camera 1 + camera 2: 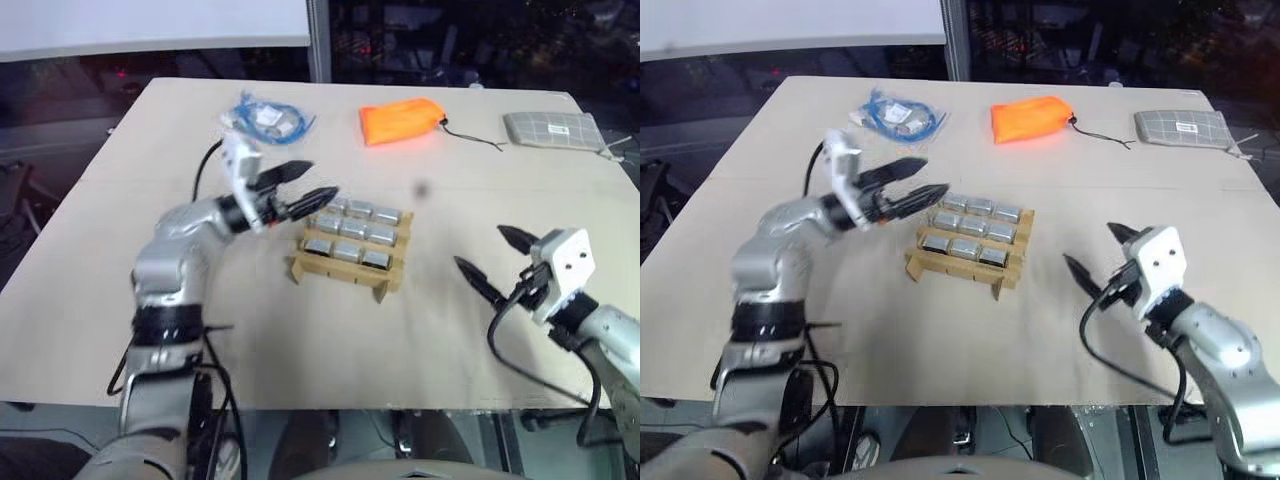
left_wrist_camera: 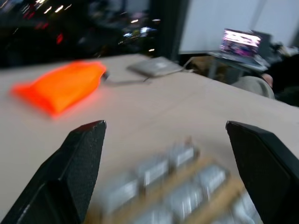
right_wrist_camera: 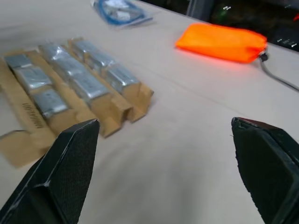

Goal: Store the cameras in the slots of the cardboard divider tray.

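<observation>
Both end effectors gape; nine cameras fill one cardboard divider tray.

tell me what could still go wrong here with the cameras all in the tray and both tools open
1. The left tool hangs open right at the cardboard divider tray's upper left corner; a careless pull-back might clip a protruding strip end and drag the light tray.
2. The cameras stand above the slot walls, so a bump could tip one out.
3. The right tool points toward the tray's other side; a sweep inward could shove it.
</observation>
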Controlling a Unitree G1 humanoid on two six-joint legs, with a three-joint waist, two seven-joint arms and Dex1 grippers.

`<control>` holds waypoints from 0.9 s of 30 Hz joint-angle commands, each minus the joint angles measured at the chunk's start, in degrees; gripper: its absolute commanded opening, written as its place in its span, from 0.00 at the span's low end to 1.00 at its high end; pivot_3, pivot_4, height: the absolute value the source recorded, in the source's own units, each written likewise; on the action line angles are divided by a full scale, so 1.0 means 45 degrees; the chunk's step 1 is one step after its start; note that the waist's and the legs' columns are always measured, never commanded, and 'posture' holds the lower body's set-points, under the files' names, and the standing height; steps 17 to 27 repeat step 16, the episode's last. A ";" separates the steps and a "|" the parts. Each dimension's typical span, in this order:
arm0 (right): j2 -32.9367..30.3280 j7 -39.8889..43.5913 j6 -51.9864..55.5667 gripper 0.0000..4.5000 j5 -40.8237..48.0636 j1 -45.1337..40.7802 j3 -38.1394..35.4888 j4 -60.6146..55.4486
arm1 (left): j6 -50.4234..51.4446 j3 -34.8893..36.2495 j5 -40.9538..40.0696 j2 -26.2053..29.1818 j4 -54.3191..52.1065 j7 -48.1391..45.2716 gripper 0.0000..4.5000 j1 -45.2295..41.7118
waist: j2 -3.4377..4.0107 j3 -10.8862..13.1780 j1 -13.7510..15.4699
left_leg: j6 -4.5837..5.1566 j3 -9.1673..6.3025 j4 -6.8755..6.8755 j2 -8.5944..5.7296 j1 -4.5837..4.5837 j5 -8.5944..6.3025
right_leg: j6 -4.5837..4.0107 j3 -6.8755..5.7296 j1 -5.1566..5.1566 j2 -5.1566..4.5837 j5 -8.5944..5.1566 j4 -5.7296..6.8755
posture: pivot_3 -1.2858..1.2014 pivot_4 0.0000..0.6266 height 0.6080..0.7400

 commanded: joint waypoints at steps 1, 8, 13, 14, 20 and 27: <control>-0.0395 0.1445 -0.1029 1.00 0.0313 -0.0118 -0.0382 0.0940 | 0.0207 0.0620 -0.0800 0.0270 -0.2950 0.0598 0.98 0.1892 | 0.0000 0.0000 0.0168 | -0.0017 -0.0004 -0.0004 -0.0006 -0.0002 0.0010 | 0.0000 -0.0002 0.0002 -0.0011 0.0000 -0.0004 | 0.52 0.24 1.00; -0.1223 0.3384 -0.2079 1.00 0.0619 0.1038 -0.1504 0.2115 | -0.1210 0.0556 0.0232 0.0189 -0.5516 0.1555 0.98 0.6877 | 0.0006 -0.0005 0.0280 | 0.0032 0.0019 -0.0044 -0.0020 0.0041 -0.0022 | -0.0007 0.0036 0.0031 -0.0069 -0.0002 -0.0033 | 0.52 0.24 1.00; -0.1454 0.3476 -0.2253 1.00 0.0462 0.1229 -0.1851 0.2526 | -0.1814 0.0271 0.0265 0.0187 -0.5908 0.1618 0.98 0.8126 | 0.0015 -0.0007 0.0233 | 0.0018 0.0014 -0.0048 -0.0002 0.0164 -0.0015 | -0.0063 0.0042 0.0143 -0.0099 -0.0033 -0.0034 | 0.52 0.24 1.00; -0.1458 0.3384 -0.2350 1.00 0.0287 0.1054 -0.1818 0.2751 | -0.1935 0.0166 0.0279 0.0235 -0.5962 0.1511 0.98 0.8375 | 0.0019 -0.0012 0.0197 | 0.0017 0.0026 -0.0052 -0.0002 0.0195 -0.0017 | -0.0064 0.0051 0.0165 -0.0107 -0.0033 -0.0035 | 0.52 0.24 1.00; -0.1625 0.3536 -0.2522 1.00 0.0110 0.0597 -0.1802 0.3555 | -0.1983 -0.0314 0.0353 0.0275 -0.6099 0.1526 0.98 0.8569 | 0.0015 -0.0013 0.0140 | 0.0017 0.0040 -0.0053 -0.0002 0.0210 -0.0018 | -0.0064 0.0063 0.0170 -0.0122 -0.0033 -0.0040 | 0.52 0.24 1.00; -0.1625 0.3536 -0.2522 1.00 0.0110 0.0597 -0.1802 0.3555 | -0.1983 -0.0314 0.0353 0.0275 -0.6099 0.1526 0.98 0.8569 | 0.0015 -0.0013 0.0140 | 0.0017 0.0040 -0.0053 -0.0002 0.0210 -0.0018 | -0.0064 0.0063 0.0170 -0.0122 -0.0033 -0.0040 | 0.52 0.24 1.00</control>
